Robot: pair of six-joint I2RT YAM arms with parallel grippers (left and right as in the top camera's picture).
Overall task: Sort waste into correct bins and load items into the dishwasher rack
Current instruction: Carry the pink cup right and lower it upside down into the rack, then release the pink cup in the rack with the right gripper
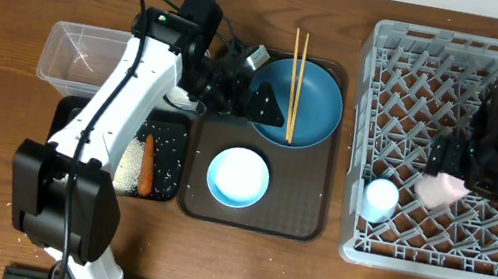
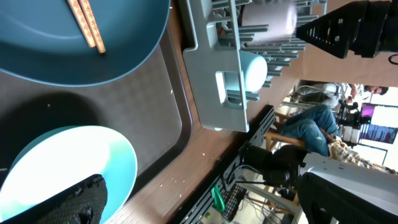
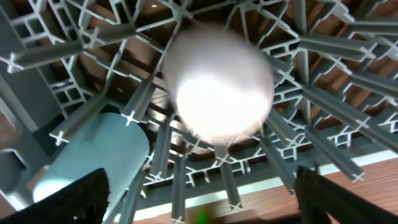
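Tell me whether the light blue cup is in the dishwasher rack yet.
In. The light blue cup sits inside the dishwasher rack, within its walls at the near-left corner.

Upright pegs [image 3: 160, 149] crowd the dishwasher rack [image 1: 408, 95], with the light blue cup [image 1: 380, 199] filling its near-left corner and the pale pink cup nearer the middle (far rows lie open).

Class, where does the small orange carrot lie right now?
In the overhead view, the carrot lies in the black tray at the left, beside the white rice.
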